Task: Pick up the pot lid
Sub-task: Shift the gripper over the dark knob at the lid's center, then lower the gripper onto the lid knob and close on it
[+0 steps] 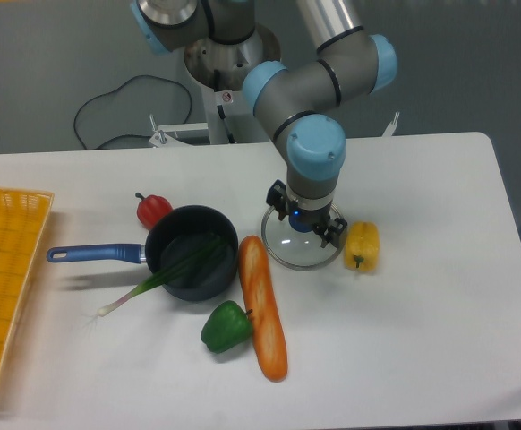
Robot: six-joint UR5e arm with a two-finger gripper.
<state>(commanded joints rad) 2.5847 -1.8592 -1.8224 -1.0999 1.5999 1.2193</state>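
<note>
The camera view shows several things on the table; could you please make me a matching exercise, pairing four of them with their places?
Things
1. Black round pan
2. Clear glass pot lid
3. Red round vegetable
4. Yellow pepper

Places
A. Below the open tool
B. Beside the lid, on the side away from the pan
C. Under part of a green leek
D. Just beyond the pan's blue handle

Pairs: 1-C, 2-A, 3-D, 4-B

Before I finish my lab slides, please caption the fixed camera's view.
Open two-finger robot hand over the round, transparent, blue-knobbed pot lid.
</note>
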